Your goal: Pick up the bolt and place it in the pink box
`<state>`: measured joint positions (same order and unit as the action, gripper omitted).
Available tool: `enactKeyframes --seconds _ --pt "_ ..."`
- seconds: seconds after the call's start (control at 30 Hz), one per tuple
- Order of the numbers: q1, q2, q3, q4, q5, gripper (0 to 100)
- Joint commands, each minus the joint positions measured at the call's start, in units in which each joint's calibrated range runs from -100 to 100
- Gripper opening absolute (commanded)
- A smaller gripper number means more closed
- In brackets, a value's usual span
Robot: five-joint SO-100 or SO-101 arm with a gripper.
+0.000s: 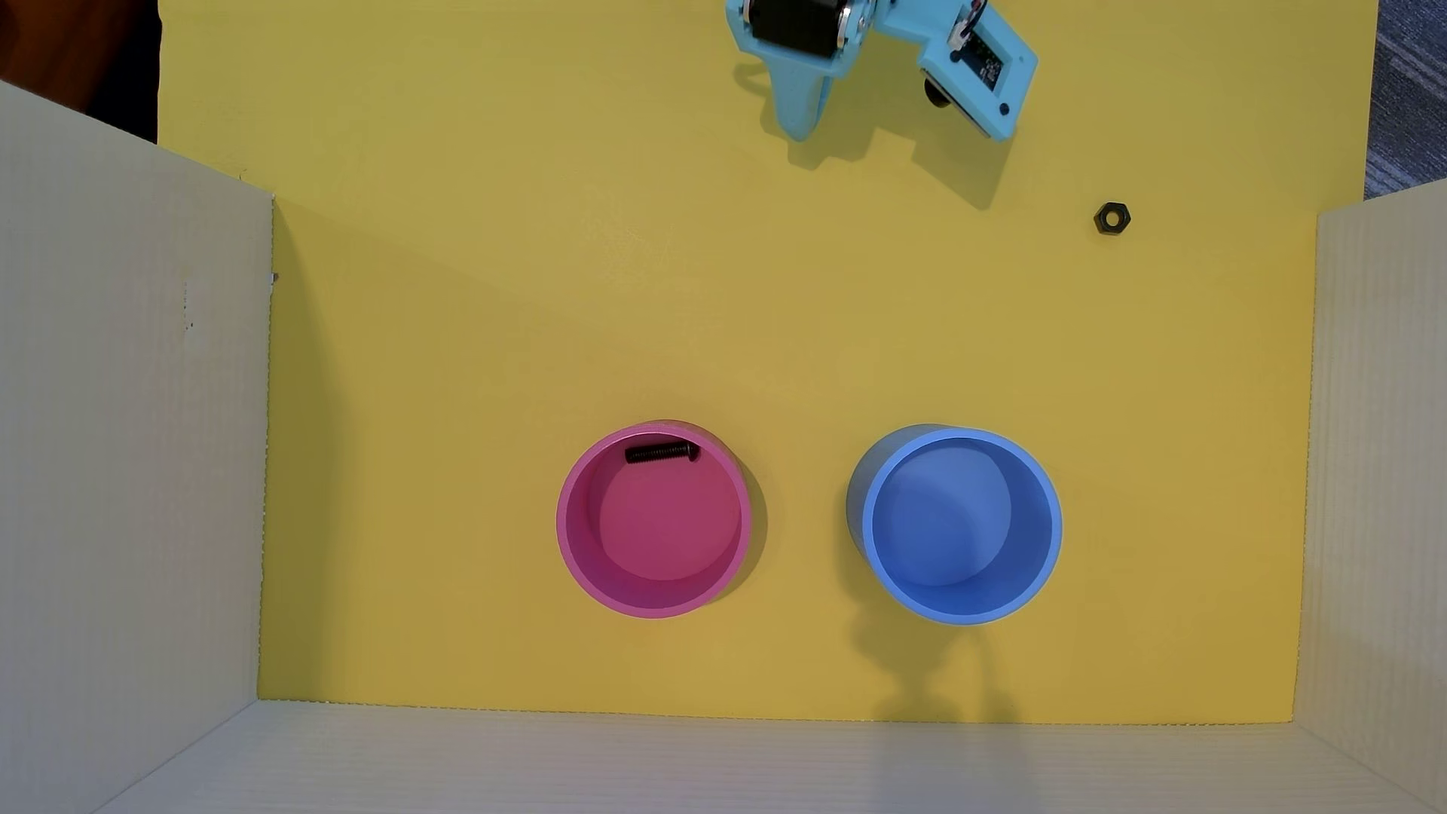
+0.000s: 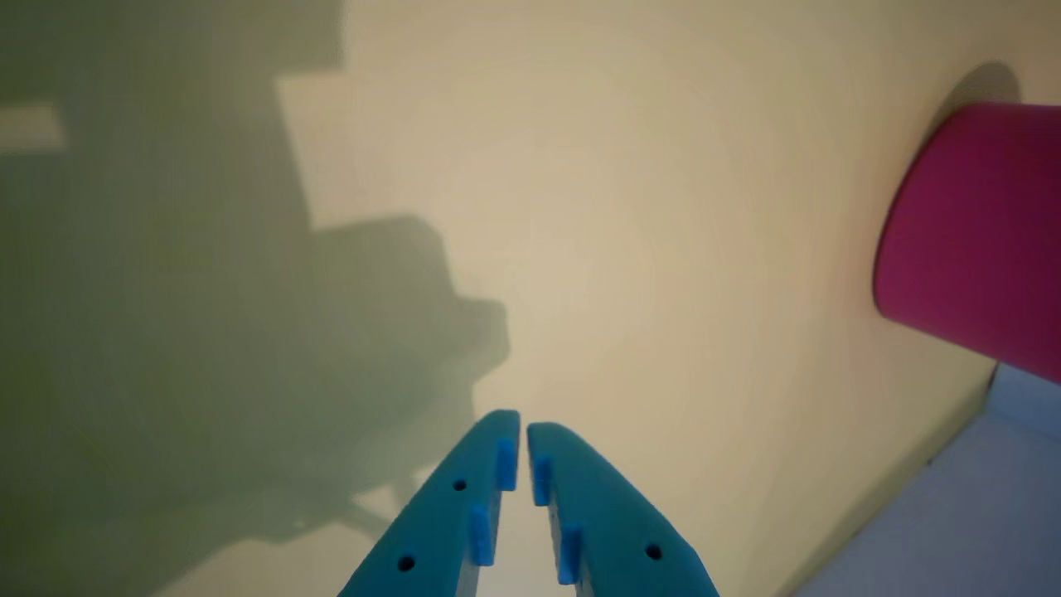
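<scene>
While the fingers (image 2: pixel 523 431) sit nearly pressed together in the wrist view, with just a thin sliver of a gap between the tips, we can see they've got nothing between them. They're teal and poke up from the bottom edge of that view, pointing out over bare yellow desk (image 2: pixel 646 207) with a big soft shadow off to the left.

From the overhead view we get the light blue gripper (image 1: pixel 802 129) hanging at the very top edge of the frame, well apart from everything else.

Nearest thing to it is a small black hex nut (image 1: pixel 1111 217) lying flat on the desk (image 1: pixel 470 329), off to the right in the overhead view.

Further down we've got two round containers side by side, near each other but not touching. The pink box (image 1: pixel 570 540) is on the left, and it's really more of a round tub. The bolt (image 1: pixel 662 452) is inside it, lying on its side against the upper wall, head pointing right. In the wrist view the pink box (image 2: pixel 978 240) shows only its outer wall at the right edge. The blue tub (image 1: pixel 1049 548) next to it looks empty.

White corrugated walls (image 1: pixel 133 438) fence in the yellow area on the left, right and bottom.
</scene>
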<state>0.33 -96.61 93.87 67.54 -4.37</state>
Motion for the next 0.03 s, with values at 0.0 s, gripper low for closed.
enactKeyframes --seconds 0.0 --pt "-0.03 0.23 -0.3 0.12 -0.19 2"
